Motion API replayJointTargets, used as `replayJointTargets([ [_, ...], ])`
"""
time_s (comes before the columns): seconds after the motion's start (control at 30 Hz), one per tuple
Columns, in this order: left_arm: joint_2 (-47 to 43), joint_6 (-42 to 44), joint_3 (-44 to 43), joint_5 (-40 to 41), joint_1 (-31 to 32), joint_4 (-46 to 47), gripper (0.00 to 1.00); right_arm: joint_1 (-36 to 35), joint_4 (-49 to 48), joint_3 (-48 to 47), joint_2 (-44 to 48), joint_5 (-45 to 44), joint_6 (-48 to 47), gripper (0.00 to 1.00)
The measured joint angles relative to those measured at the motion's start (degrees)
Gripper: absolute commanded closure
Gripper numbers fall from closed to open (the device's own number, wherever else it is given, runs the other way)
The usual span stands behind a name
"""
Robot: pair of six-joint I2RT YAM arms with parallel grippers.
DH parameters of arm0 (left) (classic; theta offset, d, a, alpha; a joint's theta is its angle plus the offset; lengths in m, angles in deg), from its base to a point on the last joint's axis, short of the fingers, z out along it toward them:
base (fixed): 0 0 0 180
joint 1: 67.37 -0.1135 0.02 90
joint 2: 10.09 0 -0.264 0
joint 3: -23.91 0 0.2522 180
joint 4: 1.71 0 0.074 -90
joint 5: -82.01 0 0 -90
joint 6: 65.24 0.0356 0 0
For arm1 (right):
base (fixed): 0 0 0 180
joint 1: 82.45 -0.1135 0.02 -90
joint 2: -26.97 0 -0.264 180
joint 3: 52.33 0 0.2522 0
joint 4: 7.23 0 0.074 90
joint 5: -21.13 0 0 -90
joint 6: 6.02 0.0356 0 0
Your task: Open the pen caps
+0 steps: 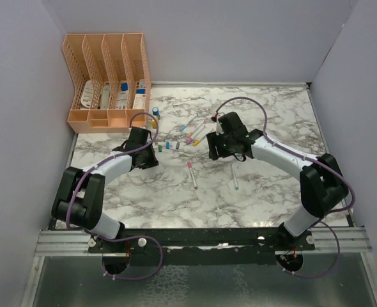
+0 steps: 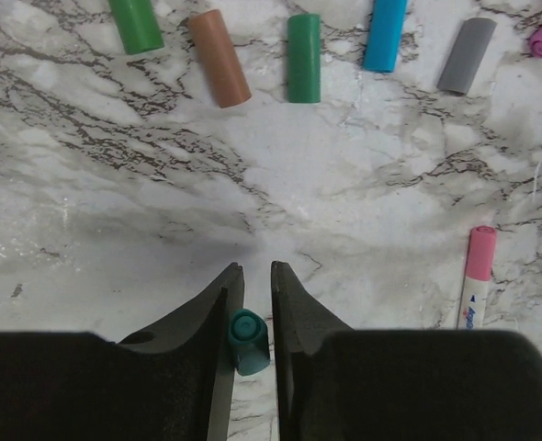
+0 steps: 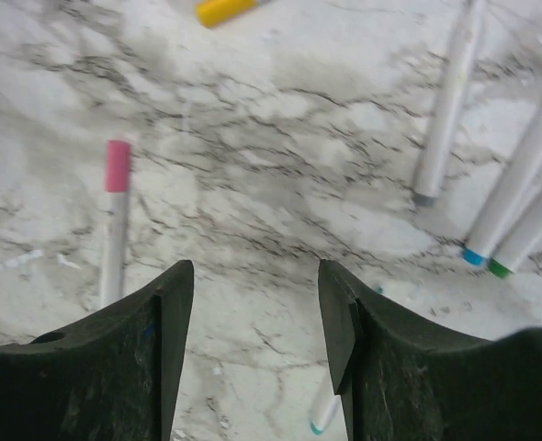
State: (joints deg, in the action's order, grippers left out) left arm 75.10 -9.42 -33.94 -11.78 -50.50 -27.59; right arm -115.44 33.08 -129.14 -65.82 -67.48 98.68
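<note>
Pinching a half-hidden teal cap, left jaws; right jaws apart.

Teal cap sits pinched in left claw; five loose caps lie beyond.

Robot lab cell: blank grey walls, marble-print table, aluminium mounting rail.

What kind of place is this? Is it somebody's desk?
Probably a robot testing booth, not a real desk: plain walls box in a marble-look table, the left arm and right arm are mounted at its edge, and loose pen caps lie around.
</note>
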Motion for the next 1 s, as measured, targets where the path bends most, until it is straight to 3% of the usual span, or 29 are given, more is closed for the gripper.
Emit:
replayJointTargets([
  [0.07,0.52,0.26,0.48,0.15,-0.33,-0.04,0.69,-2.14,-0.98,-2.23,-1.2,0.48,-0.48,0.43],
  [0.33,0.76,0.74,1.44,0.42,-1.14,-0.55,0.66,-10.64,-2.89,-6.19,-9.38,1.09,-0.15,0.43],
  [0.6,-0.13,1.03,1.44,0.74,-1.77,-1.31,0.46,-13.25,-2.89,-6.73,-12.22,0.76,1.55,0.43],
  [0.77,-4.15,0.72,1.03,1.75,-1.92,-3.65,0.25,-13.57,-3.02,-7.19,-13.27,0.63,1.64,0.43],
  [1.0,-12.63,-0.61,-2.01,2.01,-1.99,-4.04,0.22,-15.5,-3.04,-8.44,-16.48,0.57,2.23,0.5],
])
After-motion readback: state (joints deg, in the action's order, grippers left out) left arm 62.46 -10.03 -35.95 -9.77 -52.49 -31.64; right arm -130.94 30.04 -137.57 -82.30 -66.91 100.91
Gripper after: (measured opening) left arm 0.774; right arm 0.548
